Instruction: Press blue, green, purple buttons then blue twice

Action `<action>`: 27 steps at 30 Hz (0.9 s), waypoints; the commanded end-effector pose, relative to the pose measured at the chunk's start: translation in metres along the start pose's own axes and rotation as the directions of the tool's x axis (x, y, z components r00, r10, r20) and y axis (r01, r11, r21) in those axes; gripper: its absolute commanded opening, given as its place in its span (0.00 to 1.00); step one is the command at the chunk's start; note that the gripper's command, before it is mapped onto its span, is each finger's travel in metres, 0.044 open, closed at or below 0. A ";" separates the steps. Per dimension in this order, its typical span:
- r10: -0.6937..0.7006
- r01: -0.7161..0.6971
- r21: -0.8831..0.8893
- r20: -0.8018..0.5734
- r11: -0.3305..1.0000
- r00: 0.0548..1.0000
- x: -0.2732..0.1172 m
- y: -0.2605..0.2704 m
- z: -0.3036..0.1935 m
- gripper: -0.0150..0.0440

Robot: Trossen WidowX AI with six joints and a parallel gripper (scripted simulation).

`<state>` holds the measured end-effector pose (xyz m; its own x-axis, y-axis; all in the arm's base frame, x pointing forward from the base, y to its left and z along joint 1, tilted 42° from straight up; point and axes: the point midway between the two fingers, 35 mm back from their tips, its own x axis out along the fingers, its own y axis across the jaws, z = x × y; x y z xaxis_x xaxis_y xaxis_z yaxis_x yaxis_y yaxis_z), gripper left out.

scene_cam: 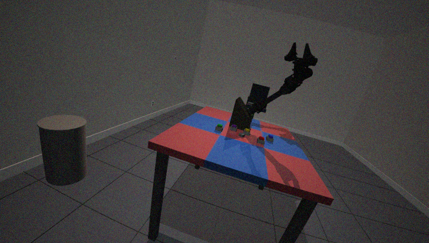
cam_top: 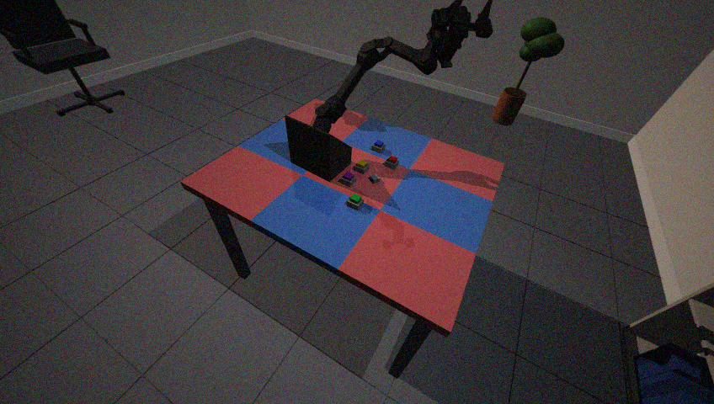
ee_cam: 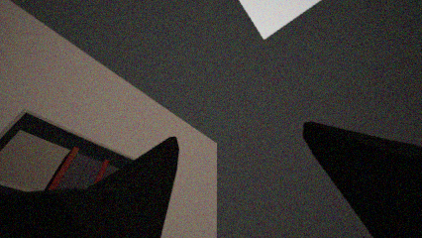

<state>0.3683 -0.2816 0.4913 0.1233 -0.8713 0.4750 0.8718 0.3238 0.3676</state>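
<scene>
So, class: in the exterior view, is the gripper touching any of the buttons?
No, the gripper points upward, raised high above the table, far from the blue button.

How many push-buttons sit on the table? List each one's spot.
5: blue farthest back, red beside it, yellow mid-table, purple by the stand, green nearest the front.

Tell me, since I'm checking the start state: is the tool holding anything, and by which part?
Nothing is held. The tool is raised high above the table, its fingers wide apart.
</scene>
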 end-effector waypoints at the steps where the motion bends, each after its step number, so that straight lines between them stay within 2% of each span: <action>1: 0.016 -0.016 -0.008 -0.009 1.000 1.000 -0.001 0.003 -0.001 0.93; 2: 0.064 -0.065 -0.032 -0.038 0.997 0.997 -0.005 0.010 -0.006 0.93; 4: 0.232 -0.248 -0.093 -0.161 0.964 0.959 -0.025 0.035 -0.026 0.93; 6: 0.389 -0.442 -0.111 -0.319 0.890 0.864 -0.057 0.056 -0.052 0.93; 7: 0.441 -0.512 -0.104 -0.383 0.852 0.811 -0.072 0.061 -0.062 0.93; 10: 0.506 -0.609 -0.076 -0.480 0.789 0.716 -0.097 0.067 -0.078 0.93; 14: 0.567 -0.716 -0.012 -0.602 0.698 0.562 -0.136 0.069 -0.097 0.93; 19: 0.596 -0.807 0.112 -0.734 0.579 0.326 -0.193 0.061 -0.117 0.93; 27: 0.526 -0.819 0.380 -0.843 0.431 -0.114 -0.296 0.023 -0.132 0.93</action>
<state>0.4424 -0.1065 0.2973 0.9061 -0.2302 -0.3550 0.2317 0.9720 -0.0390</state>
